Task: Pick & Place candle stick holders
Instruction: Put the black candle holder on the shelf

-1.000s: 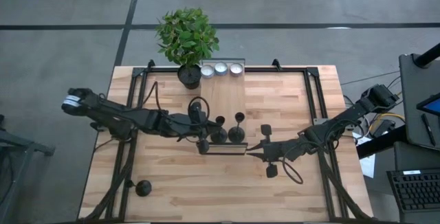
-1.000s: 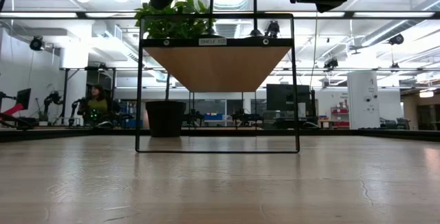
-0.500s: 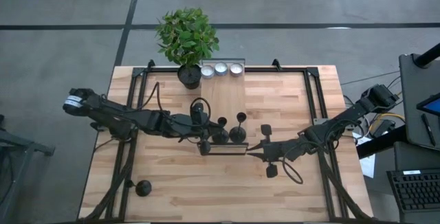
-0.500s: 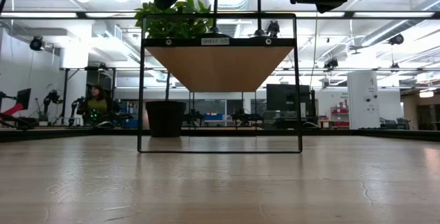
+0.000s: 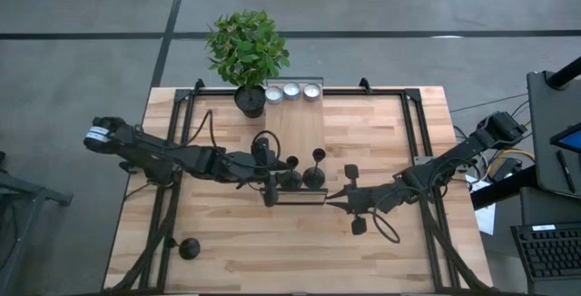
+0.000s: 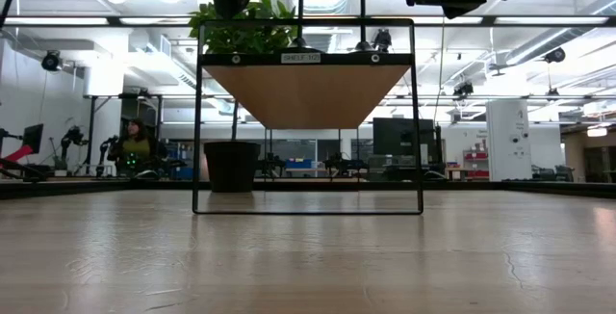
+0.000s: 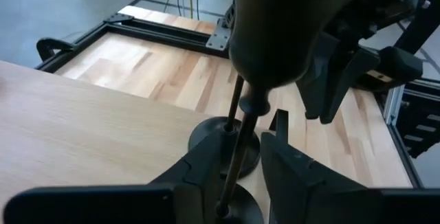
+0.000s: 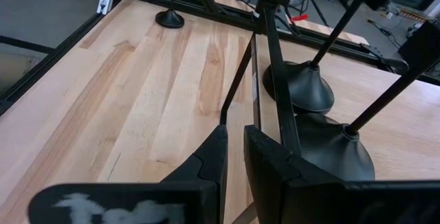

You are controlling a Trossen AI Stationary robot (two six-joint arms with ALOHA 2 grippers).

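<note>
While your left end effector (image 7: 237, 176) stands parted around the just-set candle stick holder's (image 5: 292, 175) stem on the shelf (image 5: 300, 142), releasing it, next: withdraw clear, fetch the counter's (image 5: 236, 251) near-left holder (image 5: 189, 248).

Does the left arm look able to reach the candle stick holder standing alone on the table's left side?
Probably yes. The lone holder stands on the left arm's side, with bare table around it. The left gripper, open around the stem of a shelf holder, must back off first.

Small label (image 6: 300, 58) on shelf rim — perhaps "SHELF 107".
</note>
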